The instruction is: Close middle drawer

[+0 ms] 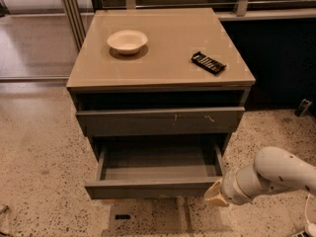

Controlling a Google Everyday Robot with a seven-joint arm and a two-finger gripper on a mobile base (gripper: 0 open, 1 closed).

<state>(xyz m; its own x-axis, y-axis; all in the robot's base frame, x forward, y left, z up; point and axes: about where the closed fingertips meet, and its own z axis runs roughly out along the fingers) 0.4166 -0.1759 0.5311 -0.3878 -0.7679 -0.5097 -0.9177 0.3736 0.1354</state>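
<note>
Claw (215, 194) beside open middle drawer (148, 188)
</note>
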